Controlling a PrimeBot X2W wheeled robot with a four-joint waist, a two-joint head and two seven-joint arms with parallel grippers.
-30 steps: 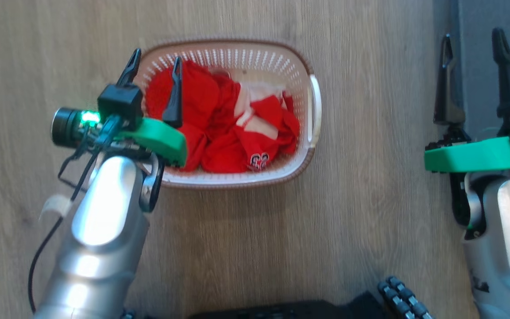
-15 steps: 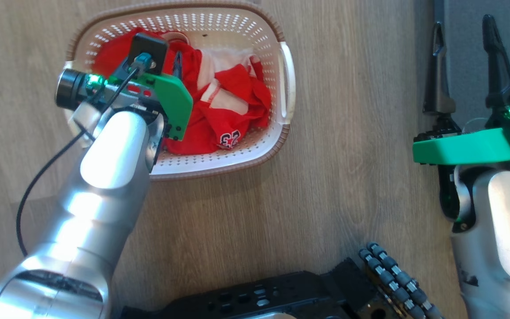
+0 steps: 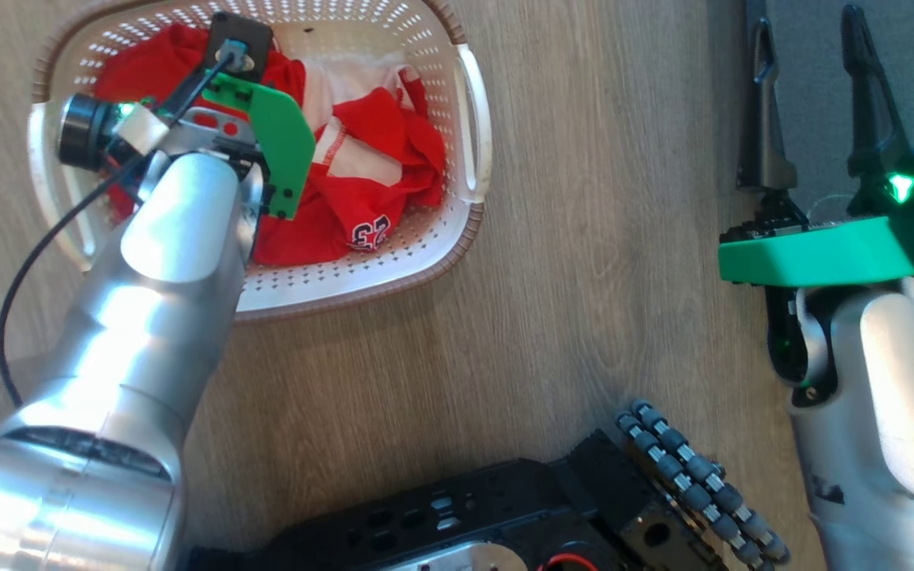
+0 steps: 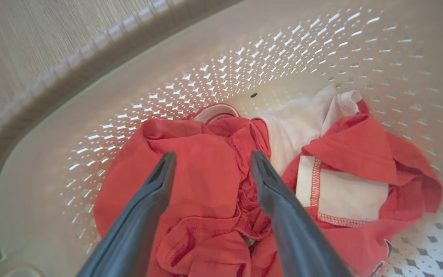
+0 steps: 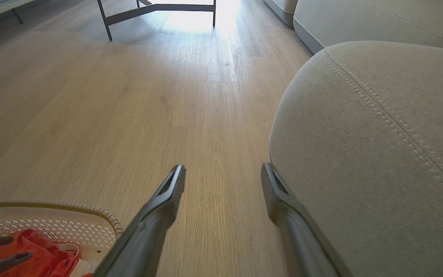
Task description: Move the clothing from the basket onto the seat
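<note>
left arm: silver forearm (image 3: 163, 293) rises from the lower left of the head view, wrist bent down over the basket (image 3: 457, 238). the green wrist bracket (image 3: 278, 151) and black camera (image 3: 84, 131) sit above the basket's left half and cover the fingers there.

left gripper (image 4: 212, 156), wrist view: pointed down into the basket, jaws spread wide, nothing between them. both tips lie over a red fold of the clothing (image 4: 360, 142). contact with the cloth: cannot tell.

clothing: all in the basket, a crumpled red heap with white panels and red stitching. number 23 (image 3: 370, 234) faces up at the near edge of the heap. perforated cream wall (image 4: 206, 69) is bare behind the heap.

basket: on the wood floor (image 3: 584, 277), upper left of the head view, white handle (image 3: 477, 119) on its right side.

right arm: forearm (image 3: 885, 396) comes up the lower right of the head view, green bracket level across it, fingers pointing up the view.

right gripper (image 3: 804, 24): jaws wide apart, empty, well apart from the basket. in its wrist view the gripper (image 5: 223, 167) has one finger over the floor and the other in front of the rounded corner of the seat (image 5: 379, 134). contact with the seat: cannot tell.

seat: grey, light stitching along its top, nothing on the part seen. basket corner (image 5: 52, 225) with red cloth at the lower left of that view.

robot base (image 3: 465, 515): black, bottom centre of the head view.
</note>
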